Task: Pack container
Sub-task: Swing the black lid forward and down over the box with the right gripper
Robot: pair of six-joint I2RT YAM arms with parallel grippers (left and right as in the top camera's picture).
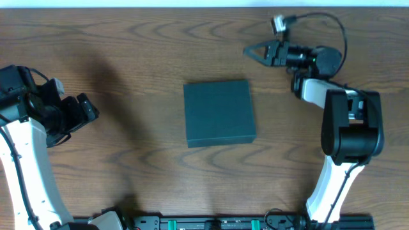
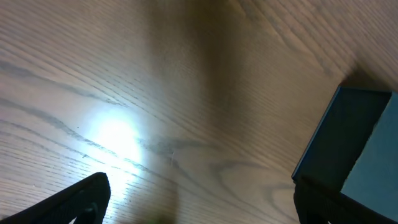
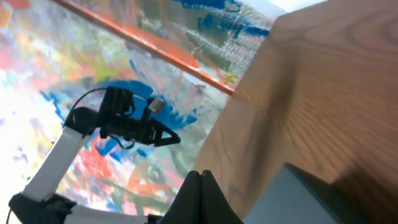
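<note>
The container [image 1: 219, 113] is a dark green square box, lid closed, flat on the middle of the wooden table. Its corner shows at the right of the left wrist view [image 2: 354, 149] and at the bottom right of the right wrist view [image 3: 298, 199]. My left gripper [image 1: 86, 110] is at the table's left side, well left of the box; its fingers are wide apart and empty [image 2: 199, 208]. My right gripper [image 1: 250, 50] hovers at the far right, beyond the box's far right corner, pointing left; its fingers are pressed together with nothing between them [image 3: 200, 186].
The wooden table [image 1: 128, 51] carries only the box; no snacks show. The right wrist view looks over the table's edge [image 3: 239, 118] to a colourful painted wall, with the other arm [image 3: 124, 124] in the distance.
</note>
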